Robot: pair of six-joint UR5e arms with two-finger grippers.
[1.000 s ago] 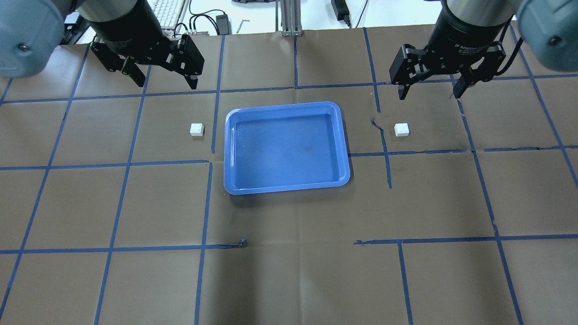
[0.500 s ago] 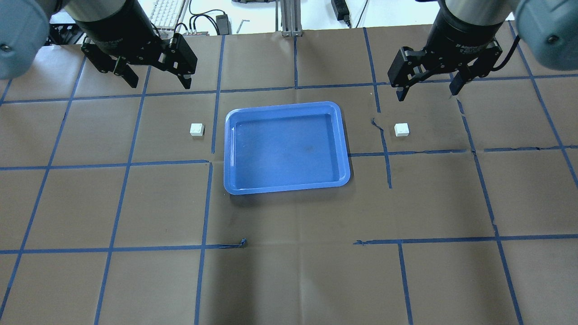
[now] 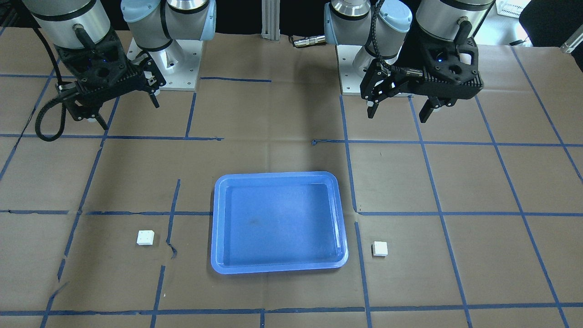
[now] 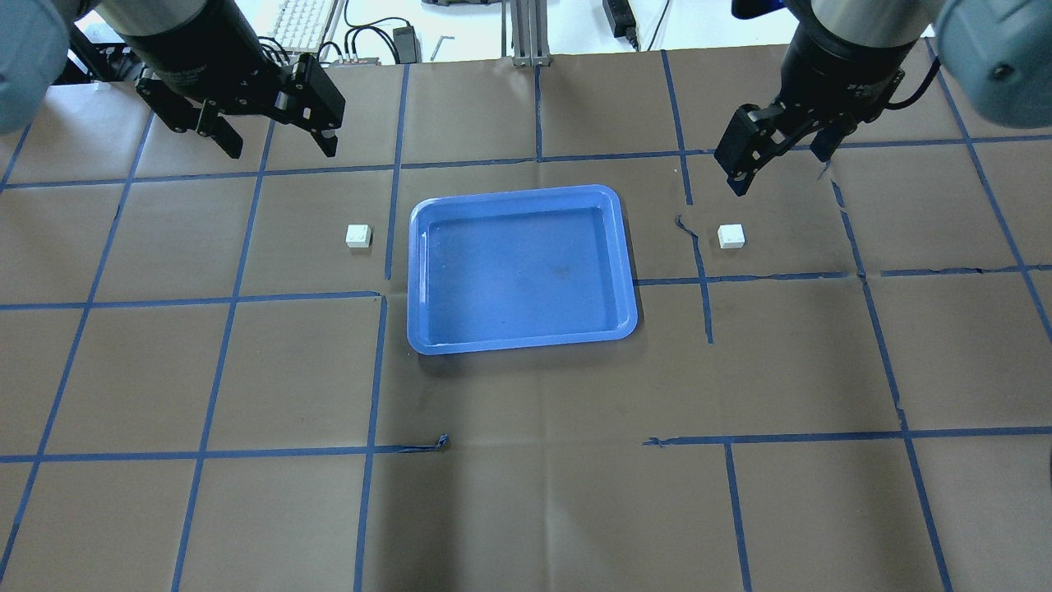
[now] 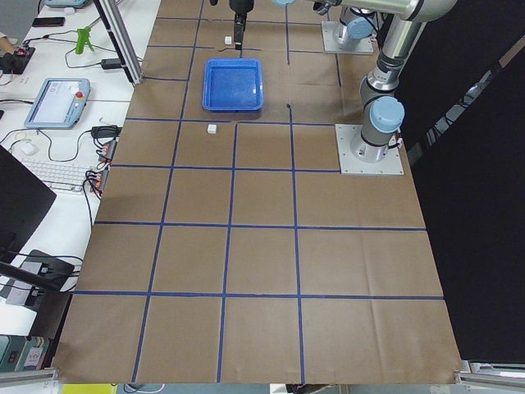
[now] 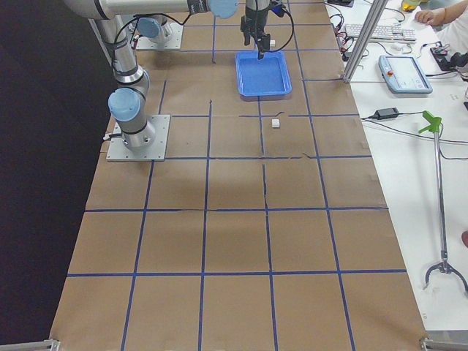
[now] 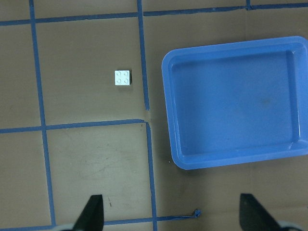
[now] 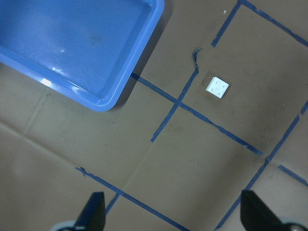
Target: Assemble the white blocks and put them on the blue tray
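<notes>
The blue tray lies empty at mid-table; it also shows in the front view. One white block lies on the paper just left of it, and shows in the left wrist view. The other white block lies to the tray's right, and shows in the right wrist view. My left gripper is open and empty, raised beyond the left block. My right gripper is open and empty, raised beyond the right block and turned at an angle.
Brown paper with blue tape lines covers the table. A keyboard, cables and an aluminium post sit past the far edge. The arm bases stand on the robot's side.
My left gripper has drifted slightly left. My right gripper has rotated at the wrist. Both stay open; the blocks and tray have not moved.
</notes>
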